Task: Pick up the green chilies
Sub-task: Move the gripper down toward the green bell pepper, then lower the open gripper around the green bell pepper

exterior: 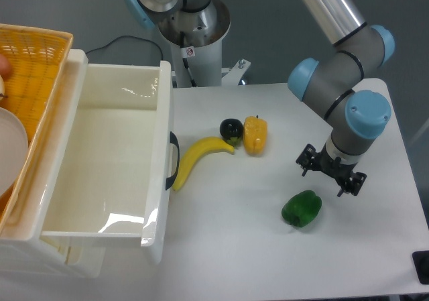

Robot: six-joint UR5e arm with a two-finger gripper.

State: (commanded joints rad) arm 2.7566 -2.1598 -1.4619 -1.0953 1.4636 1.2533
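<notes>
The green chilies (301,208), a glossy bright-green lobed pepper shape, lie on the white table (241,247) right of centre, toward the front. My gripper (332,175) hangs just above and to the right of them, apart from them. Its two black fingers (305,166) are spread wide, so it is open and holds nothing.
A yellow pepper (255,135), a small dark round fruit (231,129) and a banana (196,157) lie in the table's middle. A large white bin (107,163) fills the left side, with an orange basket (30,73) to the left of it. The arm's base (194,26) stands at the back.
</notes>
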